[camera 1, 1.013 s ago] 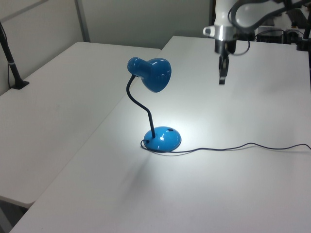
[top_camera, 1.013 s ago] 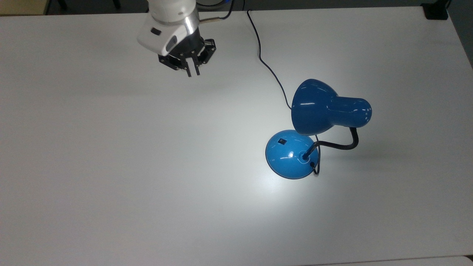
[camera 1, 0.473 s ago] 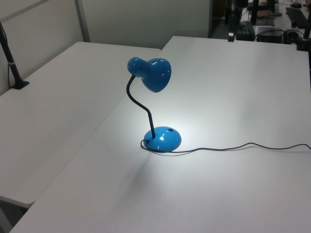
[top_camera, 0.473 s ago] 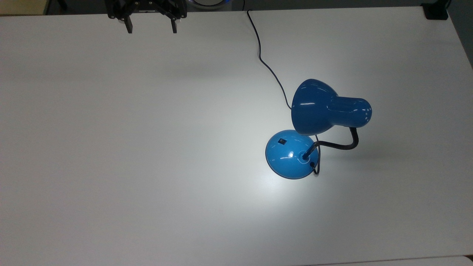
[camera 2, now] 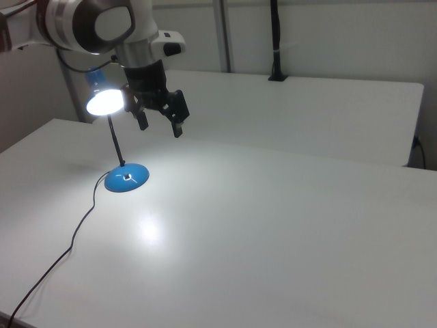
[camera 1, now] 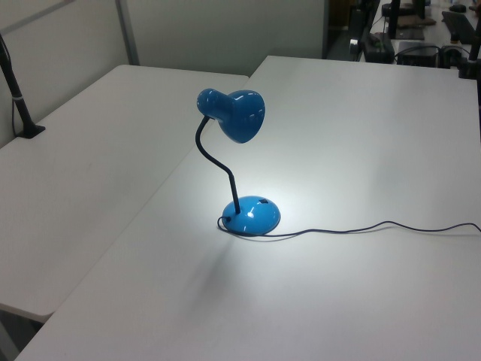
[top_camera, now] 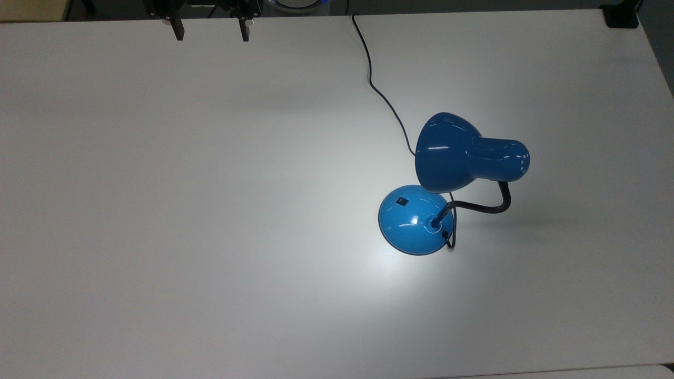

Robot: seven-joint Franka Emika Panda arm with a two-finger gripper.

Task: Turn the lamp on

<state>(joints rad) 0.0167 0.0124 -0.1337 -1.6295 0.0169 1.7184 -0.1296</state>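
On the white table (top_camera: 210,210) stands one lamp (top_camera: 447,179), toward the top view's right and well clear of every edge. Its domed blue base (top_camera: 413,220) rests flat, and the black gooseneck (top_camera: 484,205) carries the bell-shaped shade (top_camera: 453,152) above and just beside the base. One small black switch (top_camera: 402,200) sits on the dome. One black cord (top_camera: 379,89) runs from the base to the far edge of the table in the top view.

The right view shows what the other two do not: the mouth of the shade (camera 2: 104,102) glowing bright, and the white arm (camera 2: 102,27) with the whole gripper (camera 2: 158,123) hanging above the table, to the right view's right of the shade and apart from it. The top view shows the lamp from behind the shade, so the light appears as a bright pool (top_camera: 368,247) on the table around the base. The left view shows the lamp (camera 1: 240,165) in profile, with the same pool around its base (camera 1: 251,216).

Count: one lamp, one arm, one gripper (top_camera: 210,34) with two fingers (top_camera: 179,30). The fingers stand wide apart, gripping nothing.

Against half a second ago, the gripper has drawn slightly further toward the top edge of the top view. A full second ago it was lower over the table, with its fingers close together. The lamp is lit throughout and has not shifted.
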